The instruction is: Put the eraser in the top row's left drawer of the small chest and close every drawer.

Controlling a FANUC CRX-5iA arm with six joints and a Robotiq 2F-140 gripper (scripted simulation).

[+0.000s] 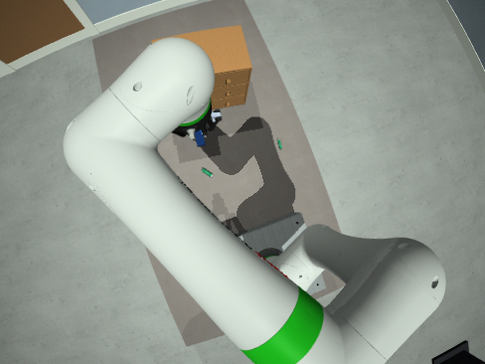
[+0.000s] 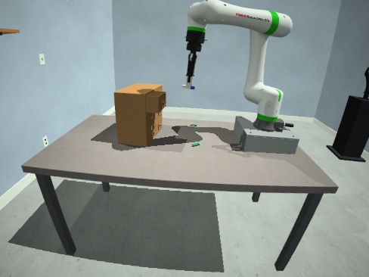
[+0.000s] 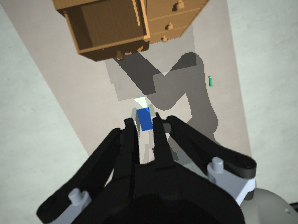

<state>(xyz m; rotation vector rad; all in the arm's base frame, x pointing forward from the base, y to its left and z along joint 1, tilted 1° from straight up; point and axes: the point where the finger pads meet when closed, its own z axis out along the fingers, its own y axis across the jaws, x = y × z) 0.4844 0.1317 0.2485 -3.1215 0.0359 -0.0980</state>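
The eraser, white with a blue sleeve [image 1: 200, 138] [image 2: 193, 88] [image 3: 144, 119], is held well above the table. My gripper [image 2: 189, 82] [image 3: 144, 112] is shut on it, fingers pointing down, higher than the open drawer and out in front of the chest. The wooden chest [image 1: 226, 47] [image 2: 130, 117] [image 3: 172, 14] stands upright. Its top-row left drawer [image 2: 156, 101] [image 3: 102, 22] is pulled out and looks level; the part of its inside that shows is empty. The visible drawers on the right look pushed in. In the top view the arm hides the open drawer.
One green cylinder [image 1: 207, 172] [image 2: 195, 144] lies on the table [image 2: 181, 172] in front of the chest. Another green cylinder [image 1: 279, 144] [image 2: 193, 125] [image 3: 210, 81] lies farther to the right. The arm's grey base [image 2: 270, 141] stands at the opposite end from the chest.
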